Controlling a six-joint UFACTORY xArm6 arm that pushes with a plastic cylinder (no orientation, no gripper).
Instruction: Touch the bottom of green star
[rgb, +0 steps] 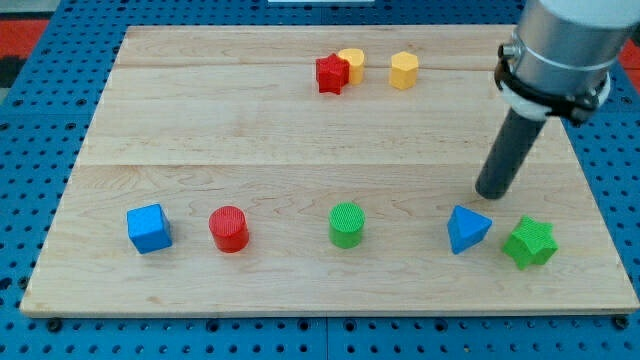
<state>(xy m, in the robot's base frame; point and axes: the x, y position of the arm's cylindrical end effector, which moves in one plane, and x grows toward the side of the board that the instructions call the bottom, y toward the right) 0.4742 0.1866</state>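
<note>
The green star (530, 243) lies near the view's bottom right corner of the wooden board (250, 140). A blue triangle (467, 229) sits just to its left, almost touching it. My tip (492, 193) rests on the board above the blue triangle, up and to the left of the green star, apart from both. The star's bottom side faces the board's bottom edge.
Along the bottom row stand a blue cube (149, 228), a red cylinder (229, 229) and a green cylinder (346, 224). Near the top are a red star (331, 74), a yellow block (352, 63) touching it, and a yellow hexagon (404, 71).
</note>
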